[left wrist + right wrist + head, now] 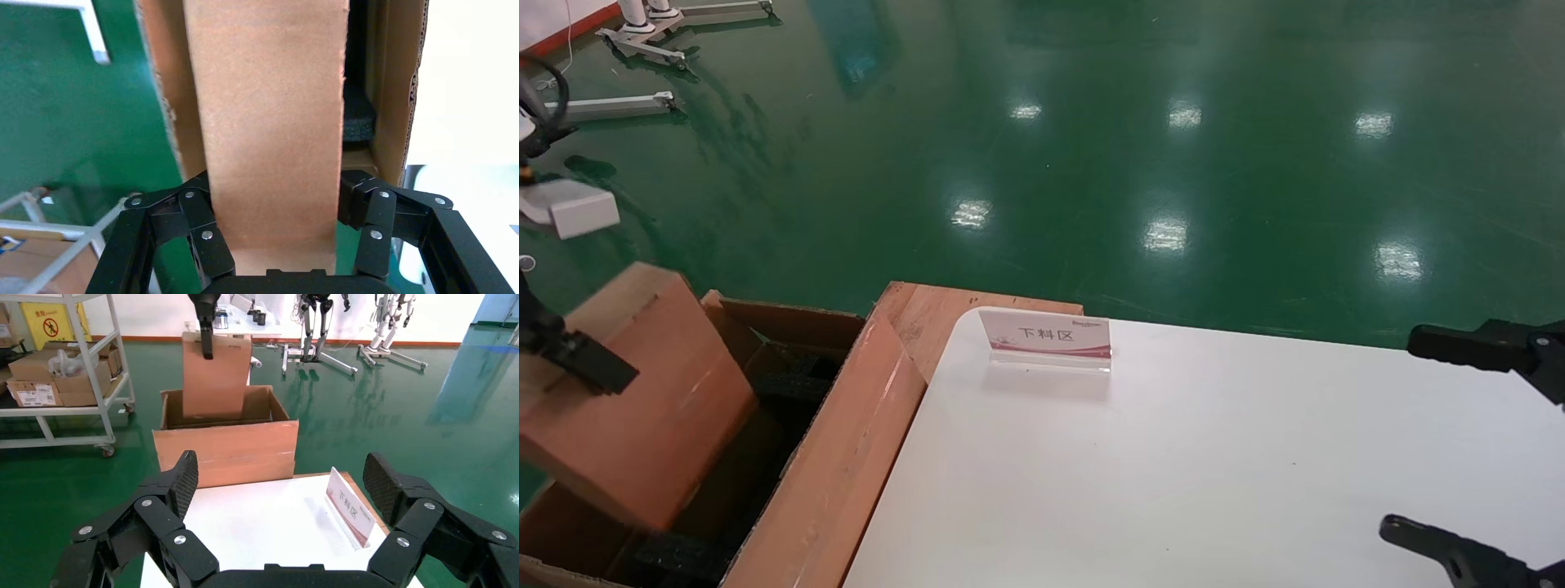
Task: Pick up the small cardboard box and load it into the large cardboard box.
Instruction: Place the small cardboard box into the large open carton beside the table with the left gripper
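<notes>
We grip the small box (641, 400) in the left tool (275, 208), lowering into the big box (846, 457); next, release. Right tool (281, 502) gapes idle over the worktop (1214, 474).

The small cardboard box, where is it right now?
In the head view, the small cardboard box is at far left, clamped in the left gripper, partly lowered into the large cardboard box beside the white table.

Plain brown small cardboard box (641, 400) stands on end, tilted, lower end dipping inside the open-flapped large cardboard box (846, 457) at nine o'clock.
</notes>
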Tool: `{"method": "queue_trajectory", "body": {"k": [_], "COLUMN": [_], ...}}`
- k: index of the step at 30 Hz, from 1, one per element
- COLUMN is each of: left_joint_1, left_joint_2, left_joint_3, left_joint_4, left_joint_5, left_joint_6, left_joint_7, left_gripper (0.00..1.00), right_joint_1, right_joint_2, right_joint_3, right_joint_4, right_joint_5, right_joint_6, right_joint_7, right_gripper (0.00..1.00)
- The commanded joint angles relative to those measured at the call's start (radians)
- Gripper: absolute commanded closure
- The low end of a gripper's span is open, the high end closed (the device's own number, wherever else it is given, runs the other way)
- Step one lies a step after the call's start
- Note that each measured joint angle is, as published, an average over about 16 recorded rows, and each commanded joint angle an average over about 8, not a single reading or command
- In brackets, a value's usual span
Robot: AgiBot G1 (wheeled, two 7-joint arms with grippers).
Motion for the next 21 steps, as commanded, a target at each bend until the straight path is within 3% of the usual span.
{"method": "queue_trajectory", "body": {"k": [1,21], "left_joint_1": [0.008,0.097], "left_joint_2": [-0.017,-0.123], "left_joint_3": [0.003,0.009], "left_joint_4": [-0.017,-0.110], "left_joint_5": [-0.006,0.020], "left_joint_6": [-0.010,-0.163], "left_joint_7": [-0.014,-0.098], "left_gripper": [1.00,1.00], "right_joint_1": [0.000,0.000], "right_joint_2": [0.000,0.001], "right_joint_3": [0.000,-0.001], "right_joint_4": [0.000,0.000], "right_joint_5": [0.000,0.001], "right_joint_6": [0.000,0.001], "right_joint_7": [0.000,-0.001], "right_gripper": [0.00,0.00]}}
